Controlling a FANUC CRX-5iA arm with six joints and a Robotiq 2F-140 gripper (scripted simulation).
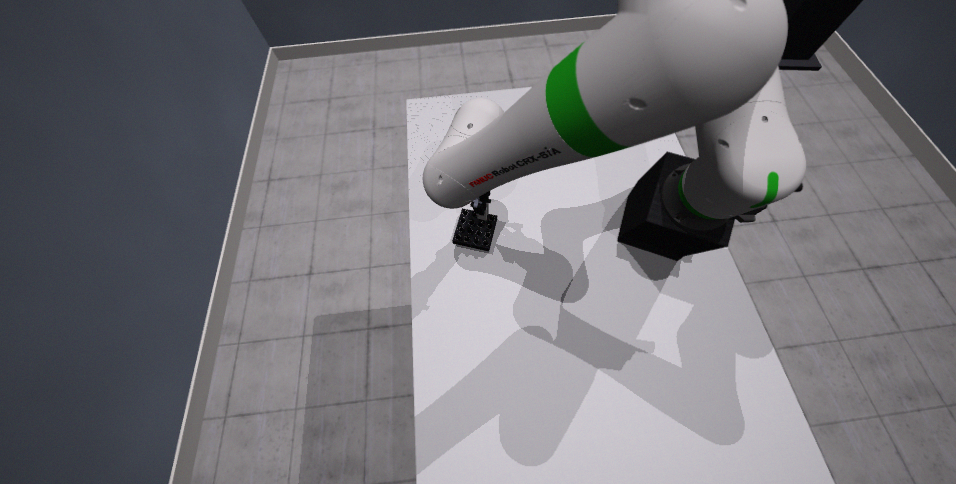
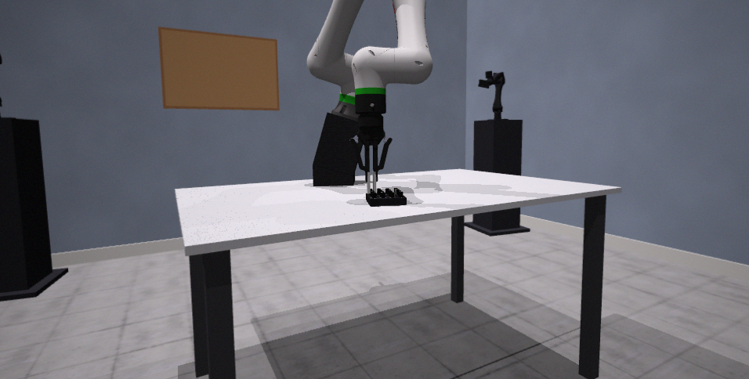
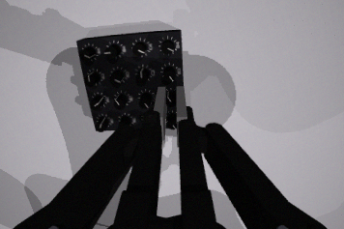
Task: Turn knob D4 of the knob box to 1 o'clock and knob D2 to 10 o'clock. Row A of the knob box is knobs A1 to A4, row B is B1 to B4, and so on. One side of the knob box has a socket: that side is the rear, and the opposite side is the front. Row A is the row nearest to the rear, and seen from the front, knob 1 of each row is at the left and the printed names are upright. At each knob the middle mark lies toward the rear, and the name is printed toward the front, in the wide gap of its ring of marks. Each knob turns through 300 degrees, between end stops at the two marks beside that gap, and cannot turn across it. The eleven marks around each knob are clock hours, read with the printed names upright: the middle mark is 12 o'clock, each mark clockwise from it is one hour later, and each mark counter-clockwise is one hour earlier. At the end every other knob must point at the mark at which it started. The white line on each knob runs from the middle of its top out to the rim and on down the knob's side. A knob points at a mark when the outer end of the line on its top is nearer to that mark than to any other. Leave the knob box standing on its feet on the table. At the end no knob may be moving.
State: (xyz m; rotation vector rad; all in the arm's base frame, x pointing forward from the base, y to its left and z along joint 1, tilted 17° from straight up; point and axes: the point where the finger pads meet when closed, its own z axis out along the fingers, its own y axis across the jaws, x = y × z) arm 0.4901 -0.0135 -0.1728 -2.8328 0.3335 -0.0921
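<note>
One gripper — clamped on knob

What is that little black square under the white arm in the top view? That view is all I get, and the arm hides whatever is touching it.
Observer: It is the knob box. The wrist view shows a grid of small round knobs on it, four across.
Operator: Is the robot touching it?
Observer: Yes. The gripper has its two narrow fingers nearly together, shut on a knob in the box's edge column. I cannot read its name.
Operator: Is the box lifted off the table?
Observer: No. The exterior view shows it standing flat on the white table, with the gripper pointing straight down onto it.
</note>
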